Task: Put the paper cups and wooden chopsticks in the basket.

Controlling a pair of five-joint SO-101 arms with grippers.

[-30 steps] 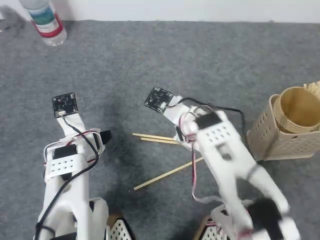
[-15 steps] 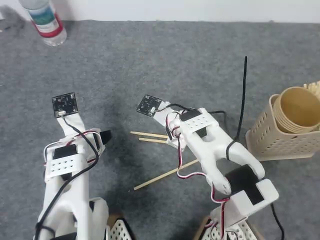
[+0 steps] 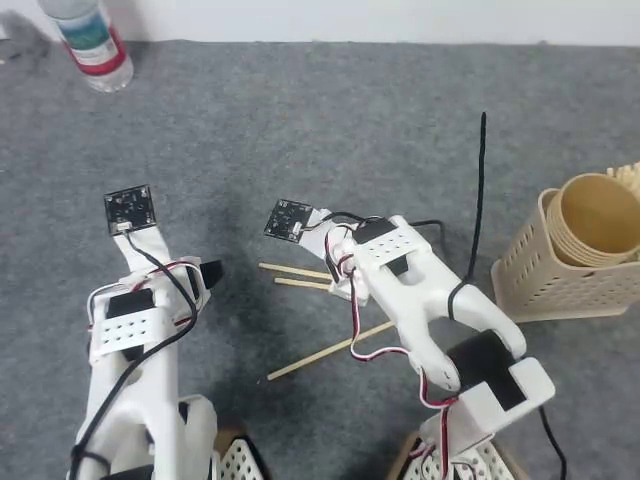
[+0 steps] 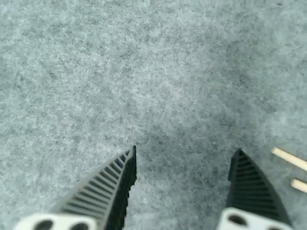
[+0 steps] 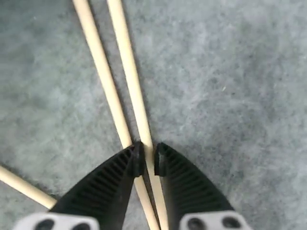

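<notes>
Right wrist view, right pincer (image 5: 146, 160) pinching one chopstick (image 5: 129, 62) on grey carpet (image 5: 240, 72), left pincer (image 4: 184, 163) spread

Smooth wd chopsticks (image 5: 101, 62) & rough carpet (image 3: 400, 120)

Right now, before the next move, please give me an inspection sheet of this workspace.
Surface: grey carpet, flat.
Job's things: basket at the right holds stacked paper cups and chopstick tips; two chopsticks lie side by side on the carpet, a third chopstick slanted nearby.
Clutter: plastic bottle at the far left corner.
Grippers: left gripper open over bare carpet; right gripper shut on one chopstick of that pair.
Cables: black cable loops up from the right arm; thin wires along both arms.
Surroundings: white wall behind.
</notes>
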